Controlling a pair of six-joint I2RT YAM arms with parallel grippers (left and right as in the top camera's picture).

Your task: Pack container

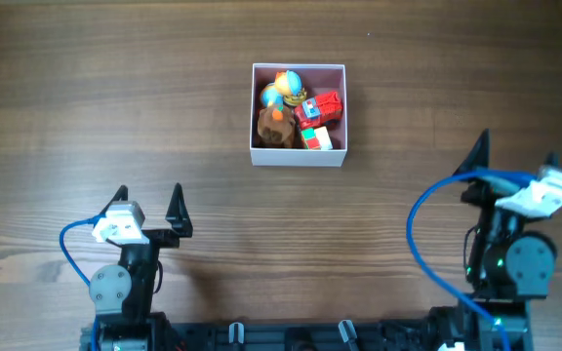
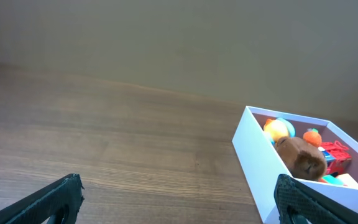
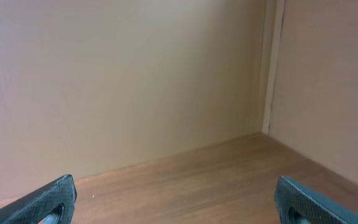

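One container, a square, shallow, open-topped box with thin white walls and a dusty pink inside, is set on the wooden table at the far middle, well apart from both arms. At least four toys are crowded in it: one brown plush, one blue-and-yellow round toy, one red blocky toy and one small green, white and red block. Whether a small orange piece is separate cannot be told. The left gripper and the right gripper are both spread wide, with nothing held. In the left wrist view the container is cut off by the frame's edge.
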